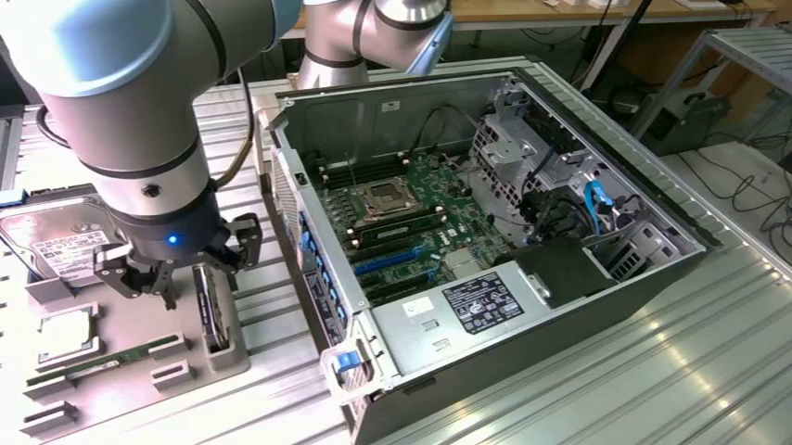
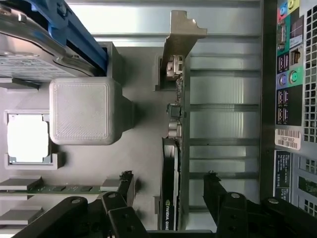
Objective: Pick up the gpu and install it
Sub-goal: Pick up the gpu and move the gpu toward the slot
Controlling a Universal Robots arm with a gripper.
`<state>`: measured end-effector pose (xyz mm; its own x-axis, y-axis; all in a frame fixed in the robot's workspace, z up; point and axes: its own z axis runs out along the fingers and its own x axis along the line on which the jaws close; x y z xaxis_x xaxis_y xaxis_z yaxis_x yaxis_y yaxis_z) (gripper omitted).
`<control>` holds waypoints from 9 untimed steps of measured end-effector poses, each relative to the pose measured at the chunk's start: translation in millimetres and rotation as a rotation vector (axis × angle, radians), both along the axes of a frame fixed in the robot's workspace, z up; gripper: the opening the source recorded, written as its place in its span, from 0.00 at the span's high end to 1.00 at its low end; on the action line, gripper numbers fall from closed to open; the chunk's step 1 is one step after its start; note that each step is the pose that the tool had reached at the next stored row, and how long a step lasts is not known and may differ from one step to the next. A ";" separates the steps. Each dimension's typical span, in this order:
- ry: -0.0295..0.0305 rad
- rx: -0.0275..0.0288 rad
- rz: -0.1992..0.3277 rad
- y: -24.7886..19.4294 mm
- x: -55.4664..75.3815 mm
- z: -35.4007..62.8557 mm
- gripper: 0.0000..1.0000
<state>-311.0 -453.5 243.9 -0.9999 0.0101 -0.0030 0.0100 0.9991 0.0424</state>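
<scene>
From where I stand the job has hardly begun: the gpu (image 1: 213, 313) sits in its slot in the grey parts tray (image 1: 185, 375), on the exterior view's left, beside the open computer case (image 1: 495, 232) and well clear of the blue expansion slots (image 1: 389, 261) on the motherboard. Nothing is lifted, and the whole carry and seating are left to do. The gripper (image 1: 171, 276) hangs just above the tray with its fingers (image 2: 213, 183) spread. In the wrist view they stand one on each side of the card, with a gap showing on both sides, so I judge they are not touching it. The card stands on its long edge, thin edge up, and its long axis runs along the tray roughly parallel to the case's nearest wall. Its silver bracket (image 2: 181, 34) is at the end level with the hard drive (image 1: 56, 243), pointing away from the exterior camera; the other end, where the fingers straddle it, lies level with the memory stick (image 1: 93, 366). I cannot make out which way the fan faces.
</scene>
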 end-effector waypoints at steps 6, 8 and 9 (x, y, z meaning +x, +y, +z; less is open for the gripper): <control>0.0001 -0.0002 -0.059 4.3 -0.1 -8.3 0.32; 0.0000 -0.0006 -0.058 6.3 -0.1 -9.5 0.32; 0.0000 -0.0012 -0.053 7.7 -0.1 -10.2 0.32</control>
<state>-311.1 -445.8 233.8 -0.9980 0.0631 -0.0031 0.0629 0.9972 0.0412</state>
